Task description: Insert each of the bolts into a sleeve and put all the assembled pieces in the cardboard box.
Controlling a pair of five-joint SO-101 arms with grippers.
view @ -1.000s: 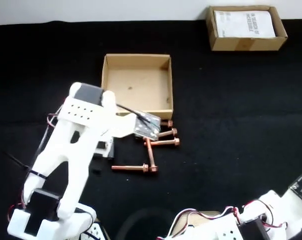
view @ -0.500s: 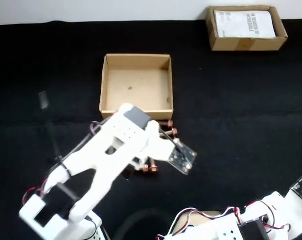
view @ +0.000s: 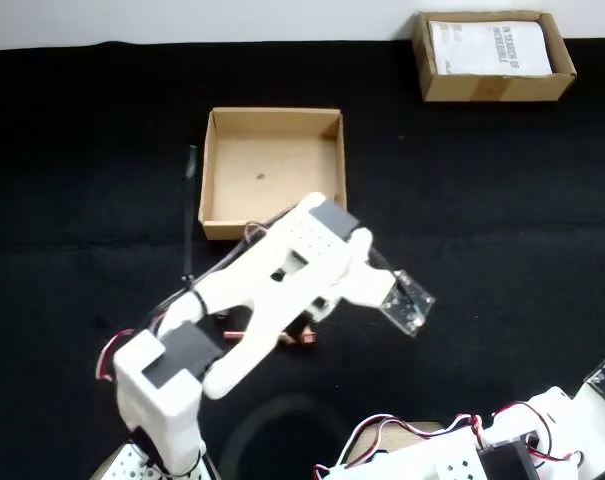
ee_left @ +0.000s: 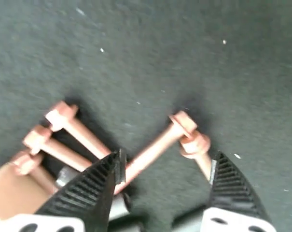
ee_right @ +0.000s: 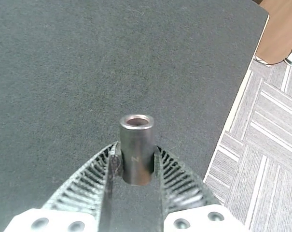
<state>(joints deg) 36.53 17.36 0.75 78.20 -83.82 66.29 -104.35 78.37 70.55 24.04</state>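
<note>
Right gripper (ee_right: 136, 153), nearest of all at the near right of the tabletop (ee_right: 54, 72), is clamped on a grey metal sleeve (ee_right: 136, 140). The sleeve stands straight between the two fingers and sticks out past their tips, its open bore showing. Tiled floor (ee_right: 266, 159) lies past the tabletop's edge.

Farther in, toward the middle, the left arm (view: 282, 280) stretches over the black cloth. Its left gripper (ee_left: 167, 157) hangs spread wide, holding nothing, just above a cluster of copper bolts (ee_left: 153, 150) lying flat on the cloth. One bolt runs slantwise between the fingers, and its head touches the head of a second bolt whose shank passes by the other finger. Three more lie side by side just outside the gripper.

Just beyond the bolts sits the cardboard box (view: 204, 170), open at the top. Well apart from it, at the far right, a second box (view: 492, 88) holds a printed sheet (view: 489, 47).
</note>
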